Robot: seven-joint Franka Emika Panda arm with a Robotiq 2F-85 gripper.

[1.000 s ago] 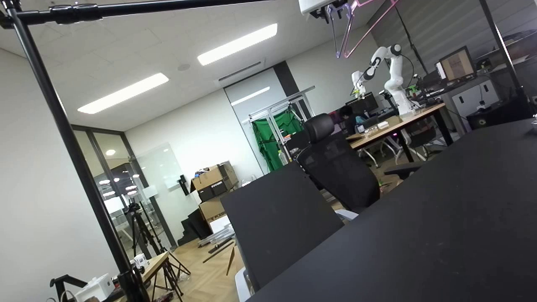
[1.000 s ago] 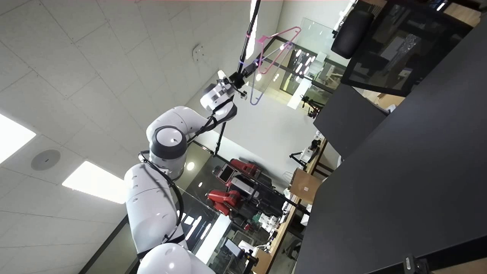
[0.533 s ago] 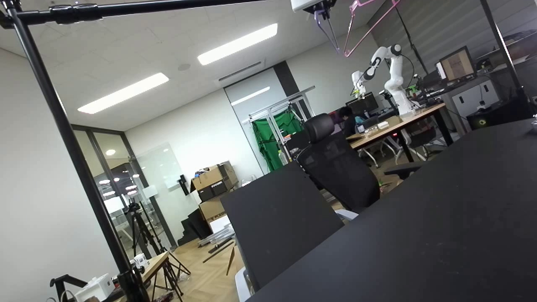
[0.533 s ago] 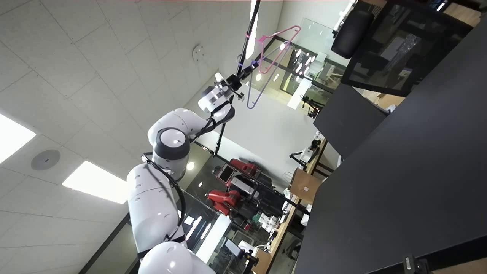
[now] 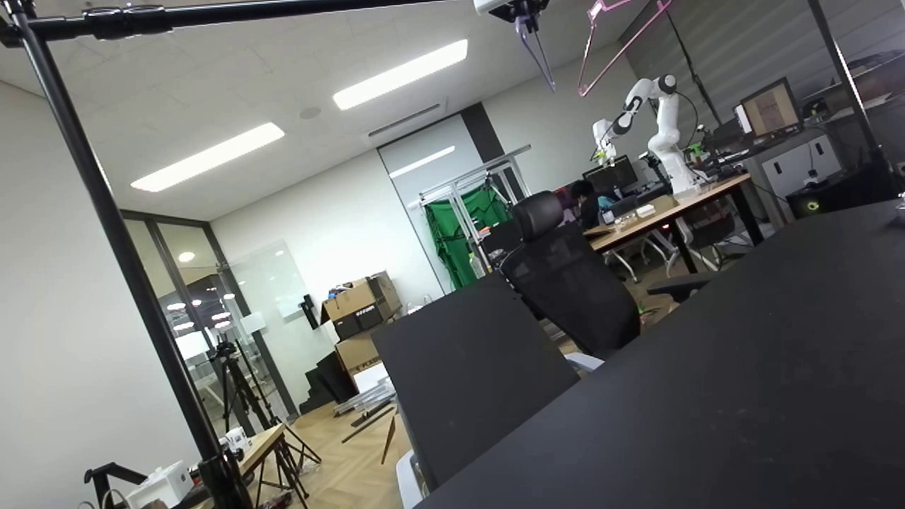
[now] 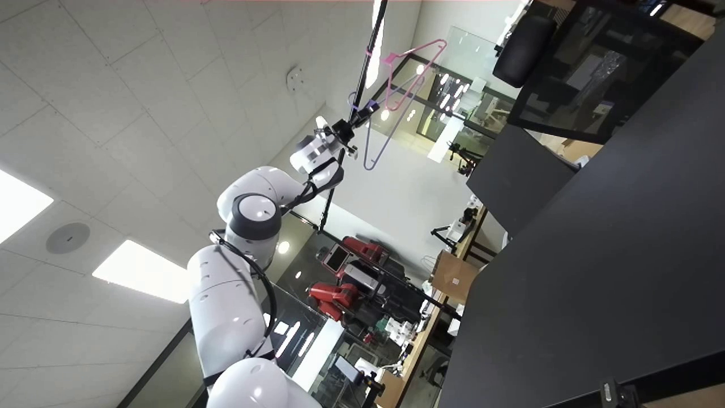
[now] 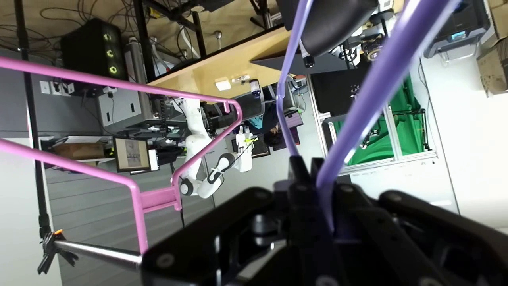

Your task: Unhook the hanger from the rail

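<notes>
The lavender hanger [image 7: 373,97] is at the tips of the tool [image 7: 322,186], which is clenched on its neck just below the hook. That hold makes sense: gripping so near the hook should steer it directly, while the 2 sloping sides reach out freely beyond the tool. In an exterior view the hook pokes up past the rail [image 6: 375,31], right beside the tool; whether its open end clears the bar, I cannot tell. The tool probably stays this close because only a small lift and sideways pull is needed to finish unhooking. A pink hanger [image 7: 158,198] hangs from the same rail near the tool, and its frame could snag the lavender sides if they swing that way. Behind the tool, the white arm [image 6: 249,260] reaches high to meet the rail. The black worktop [image 5: 707,396] lies well below the tool.
</notes>
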